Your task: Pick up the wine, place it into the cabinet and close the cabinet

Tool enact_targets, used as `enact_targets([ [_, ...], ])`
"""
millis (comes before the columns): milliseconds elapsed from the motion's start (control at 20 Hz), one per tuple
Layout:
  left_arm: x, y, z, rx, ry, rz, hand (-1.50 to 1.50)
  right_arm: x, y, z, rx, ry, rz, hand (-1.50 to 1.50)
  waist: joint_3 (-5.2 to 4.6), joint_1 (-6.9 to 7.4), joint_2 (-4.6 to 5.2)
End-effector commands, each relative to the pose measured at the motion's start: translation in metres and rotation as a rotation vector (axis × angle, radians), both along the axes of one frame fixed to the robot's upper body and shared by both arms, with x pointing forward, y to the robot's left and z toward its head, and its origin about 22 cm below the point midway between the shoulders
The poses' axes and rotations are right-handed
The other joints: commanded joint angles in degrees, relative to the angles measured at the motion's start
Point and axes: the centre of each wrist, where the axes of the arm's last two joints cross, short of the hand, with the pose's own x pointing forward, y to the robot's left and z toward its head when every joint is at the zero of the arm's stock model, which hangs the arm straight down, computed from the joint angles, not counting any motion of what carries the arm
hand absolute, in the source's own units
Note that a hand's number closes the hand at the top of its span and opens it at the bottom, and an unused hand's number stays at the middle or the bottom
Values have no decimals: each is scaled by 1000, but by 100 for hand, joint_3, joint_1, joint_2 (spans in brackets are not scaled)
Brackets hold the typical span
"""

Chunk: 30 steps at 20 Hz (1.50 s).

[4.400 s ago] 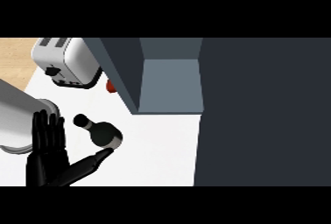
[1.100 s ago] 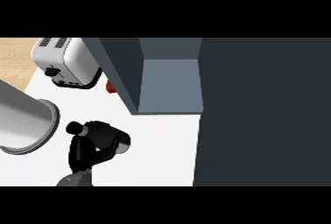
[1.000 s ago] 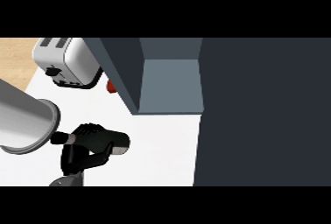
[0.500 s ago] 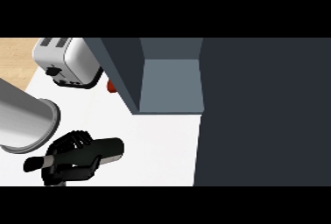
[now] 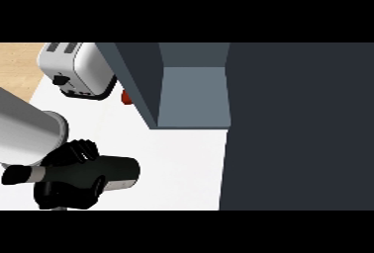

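Head view, looking steeply down on the white desk (image 5: 175, 163). Left hand (image 5: 67, 170) shows at lower left, black, coming up from the bottom edge. Its fingers (image 5: 73, 150) are curled over the top side of the wine (image 5: 95, 173) and the thumb wraps the underside, so the hand is closed round the bottle. The wine is a dark bottle w/ a pale band at the neck end; it lies roughly horizontal in the hand, neck pointing to the view's left, base pointing right toward the cabinet. Whether it touches the desk or is lifted off it cannot be told from this angle.

The cabinet (image 5: 194, 94) is at upper centre: grey-blue interior w/ its opening facing the robot, floor of the compartment visible, dark side wall on its left. The cabinet door (image 5: 300, 128) is a big dark panel filling the right part of the view, swung open. The wine sits well apart from the opening, down and to the left of it.

A toaster (image 5: 80, 69), silver w/ a black knob, stands at upper left on the desk, just beside the cabinet's left wall. A small red object (image 5: 125, 97) peeks out btwn toaster and cabinet; too little shows to say what it is. Wood-coloured floor (image 5: 18, 66) shows at far upper left. Right hand not seen.
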Motion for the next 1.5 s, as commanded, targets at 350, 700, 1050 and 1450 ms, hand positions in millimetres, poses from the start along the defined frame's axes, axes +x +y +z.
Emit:
enact_targets([
  [350, 1, -68, 74, 6, 24, -86, 150, -30, -4, 5, 45, -40, 32, -150, 1, -41, 6],
  [700, -4, -112, 111, -27, 18, -181, 150, -29, -6, 17, 38, -54, 34, -150, -2, -35, 5],
  [1050, 15, -158, 138, -76, 11, -212, 150, -24, -24, 13, 28, -42, 36, -150, 1, -80, 14],
  [1450, 23, -206, 163, -36, -2, -177, 150, -22, -11, 18, 34, -31, 45, -150, -2, -74, 10],
])
